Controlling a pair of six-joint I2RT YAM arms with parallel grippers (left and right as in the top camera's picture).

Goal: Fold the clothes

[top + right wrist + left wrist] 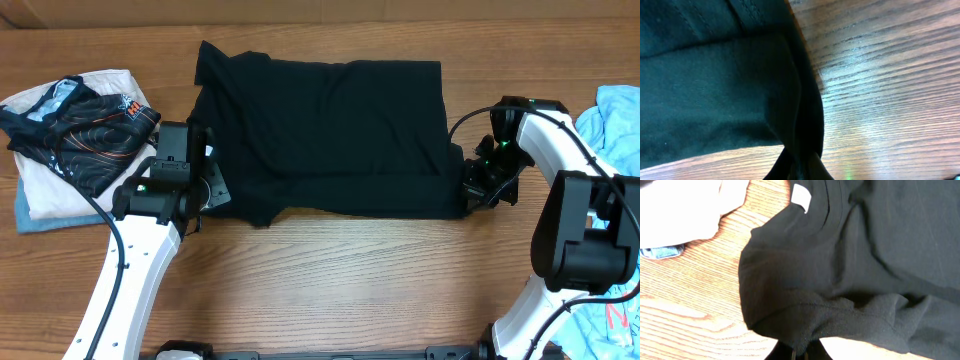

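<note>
The shirt lies flat on the desk, its long axis running left to right. The left tool is clamped on the shirt's near-left corner and the right tool on its near-right corner. The rest of the shirt lies beyond both.

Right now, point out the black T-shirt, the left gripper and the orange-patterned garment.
black T-shirt [330, 135]: overhead view, middle of the fabric.
left gripper [798, 353]: left wrist view, fingertips pinching the shirt's edge.
orange-patterned garment [85, 135]: overhead view, its patterned middle.
</note>
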